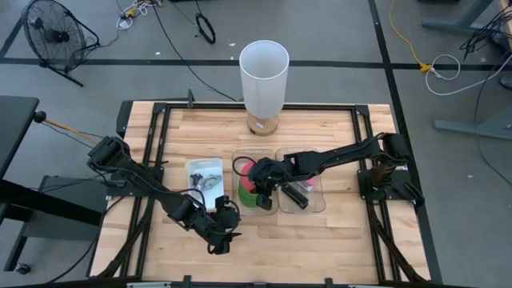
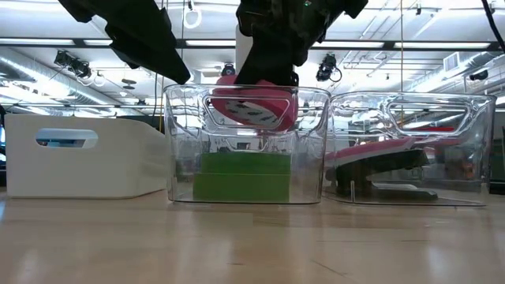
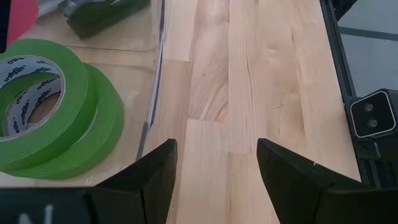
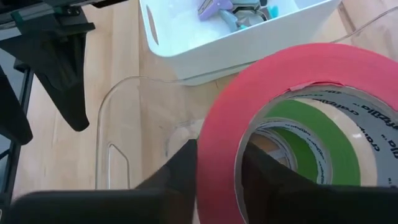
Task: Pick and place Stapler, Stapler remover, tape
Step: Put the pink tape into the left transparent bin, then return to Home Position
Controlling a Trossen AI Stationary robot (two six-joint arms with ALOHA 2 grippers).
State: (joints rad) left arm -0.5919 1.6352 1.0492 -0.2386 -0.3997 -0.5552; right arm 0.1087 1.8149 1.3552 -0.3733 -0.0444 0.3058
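Observation:
My right gripper (image 1: pixel 260 190) is over the left clear bin (image 2: pixel 170 142), shut on the red-pink tape roll (image 2: pixel 252 109). Two green tape rolls (image 2: pixel 241 175) lie stacked flat on that bin's floor, below the red-pink roll. A dark stapler (image 2: pixel 387 162) lies in the clear bin (image 2: pixel 473 142) next to it. Small purple and teal tools (image 4: pixel 236 12) lie in the white tray (image 1: pixel 206 178); which one is the stapler remover I cannot tell. My left gripper (image 1: pixel 224 236) hangs open above bare wood near the front edge, with nothing between its fingers (image 3: pixel 155 174). My right gripper pinches the red-pink roll's wall (image 4: pixel 217 155), with one finger (image 4: pixel 264 171) in the open centre and the other finger (image 4: pixel 180 171) outside. The fingers slant down from the table's right. The roll hangs tilted at the bin's rim height, clear of the green rolls (image 4: pixel 323 137).
A tall white cylinder (image 1: pixel 264 72) stands at the table's far edge, behind the bins. The white tray sits just left of the tape bin. Open wood (image 3: pixel 261 74) stretches along the front of the table, bounded by the black frame rails (image 1: pixel 152 144).

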